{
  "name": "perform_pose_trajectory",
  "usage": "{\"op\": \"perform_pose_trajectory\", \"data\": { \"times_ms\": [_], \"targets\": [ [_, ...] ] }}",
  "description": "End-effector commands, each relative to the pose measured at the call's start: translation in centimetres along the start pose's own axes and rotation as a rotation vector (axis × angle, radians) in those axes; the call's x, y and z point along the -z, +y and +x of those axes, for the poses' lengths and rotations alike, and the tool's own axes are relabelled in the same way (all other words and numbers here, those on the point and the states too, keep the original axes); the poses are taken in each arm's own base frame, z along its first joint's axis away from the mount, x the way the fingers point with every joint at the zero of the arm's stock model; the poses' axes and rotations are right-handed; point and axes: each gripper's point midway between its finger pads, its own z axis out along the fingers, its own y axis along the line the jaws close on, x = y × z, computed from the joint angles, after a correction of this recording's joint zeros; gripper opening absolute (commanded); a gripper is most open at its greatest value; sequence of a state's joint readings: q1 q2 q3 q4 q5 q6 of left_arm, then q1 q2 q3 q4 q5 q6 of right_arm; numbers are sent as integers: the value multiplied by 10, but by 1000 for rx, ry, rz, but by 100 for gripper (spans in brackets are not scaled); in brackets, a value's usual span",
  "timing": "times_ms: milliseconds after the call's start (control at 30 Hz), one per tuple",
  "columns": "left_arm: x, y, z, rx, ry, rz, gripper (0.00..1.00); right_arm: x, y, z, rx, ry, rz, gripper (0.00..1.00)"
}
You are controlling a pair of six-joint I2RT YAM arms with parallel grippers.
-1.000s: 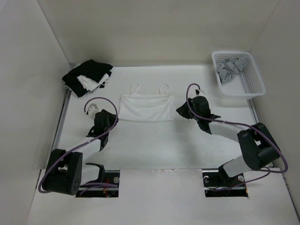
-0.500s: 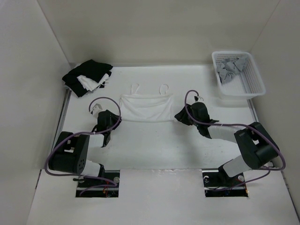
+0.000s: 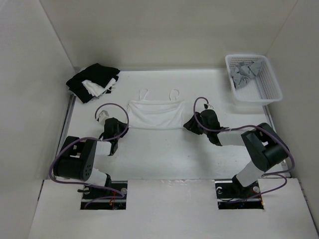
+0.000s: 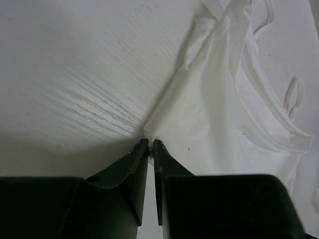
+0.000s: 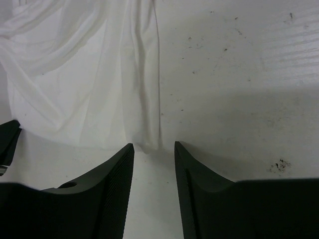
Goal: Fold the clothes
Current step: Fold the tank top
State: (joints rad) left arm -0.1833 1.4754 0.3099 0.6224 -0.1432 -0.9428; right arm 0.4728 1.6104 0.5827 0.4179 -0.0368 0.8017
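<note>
The white top [image 3: 155, 114] is lying flat in the middle of the desk [image 3: 164, 154], straps pointing away from the arms, as both reach for its near hem, apparently to start a fold. The left tool [image 4: 149, 143] is pinching the hem's left corner, jaws all but together on the thin cloth. The right tool [image 5: 153, 148] is hanging released, jaws straddling the right corner without gripping it. Against a second earlier, both arms have drawn in to the corners, the left tool has narrowed, the right has opened, and the top has not shifted.
</note>
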Motion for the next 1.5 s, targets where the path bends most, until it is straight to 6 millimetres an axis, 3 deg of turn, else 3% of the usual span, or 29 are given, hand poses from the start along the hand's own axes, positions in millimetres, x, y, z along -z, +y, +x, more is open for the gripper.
{"op": "perform_pose_trajectory", "data": {
  "times_ms": [0,267,400,567,733,833,900,967,1100,1200,1300,1467],
  "targets": [
    [-3,-6,-5,13,-12,24,9,-9,15,0,-9,15,-58,40],
    [0,-11,-10,22,-27,41,7,-13,17,-9,-57,-8,-68,13],
    [10,-20,-20,25,-57,72,5,3,20,-23,-41,-82,-64,9],
    [36,-39,-38,26,-100,127,2,38,30,-35,-30,-141,-111,7],
    [88,-73,-63,20,-150,233,1,94,52,-40,7,-192,-188,6],
    [133,-94,-76,-10,-178,308,1,150,71,-41,46,-249,-249,6],
    [173,-105,-87,-35,-207,354,1,192,79,-41,69,-281,-273,7],
    [204,-106,-94,-57,-225,369,1,229,82,-41,82,-300,-288,7],
    [239,-97,-95,-57,-222,369,2,265,83,-24,90,-243,-301,8],
    [236,-90,-84,-55,-172,345,2,257,88,-4,109,-171,-296,8],
    [216,-82,-68,-61,-119,299,3,232,91,8,147,-133,-261,9],
    [160,-77,-51,-84,-76,215,4,174,102,-2,133,-103,-281,8]
  ]
}}
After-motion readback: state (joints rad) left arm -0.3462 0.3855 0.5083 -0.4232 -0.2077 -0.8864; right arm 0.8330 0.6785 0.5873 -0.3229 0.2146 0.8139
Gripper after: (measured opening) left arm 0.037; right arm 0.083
